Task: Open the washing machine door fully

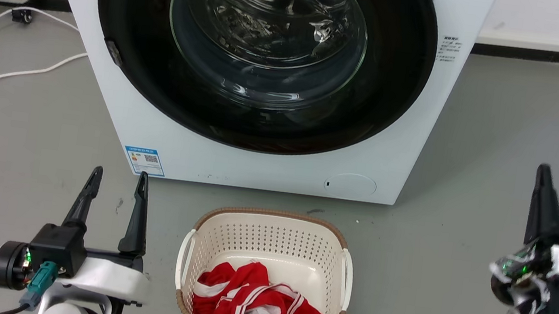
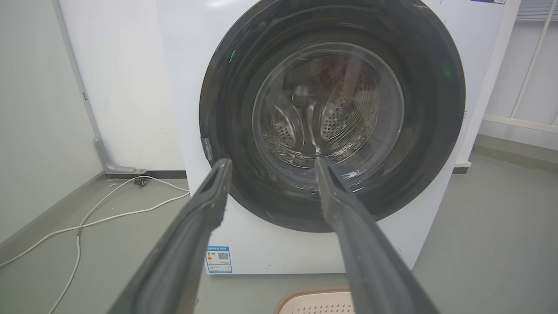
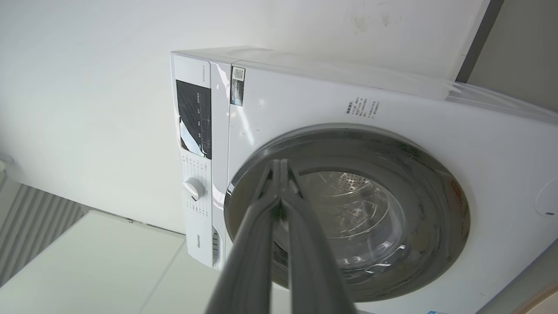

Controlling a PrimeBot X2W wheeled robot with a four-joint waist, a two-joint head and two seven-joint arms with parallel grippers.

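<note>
Facing us, the washing machine door [image 1: 266, 48] is closed, flat against the washing machine [image 1: 267, 169]. Our left gripper [image 1: 119, 177] hovers before it, lower left, fingers spread wide; our right gripper [image 1: 543, 179], lower right, has fingers pressed together, holding nothing. Between them a basket [image 1: 269, 241] with red cloth [image 1: 256, 303] stands on the floor [image 1: 472, 148].

room-wise it's a smooth matte grey floor [image 1: 502, 125] under soft even light, a plain white wall [image 1: 558, 18] behind with a dark skirting strip [image 1: 548, 55] along its bottom, and a couple of thin white cables [image 1: 12, 73] trailing loose across the floor on the left
</note>
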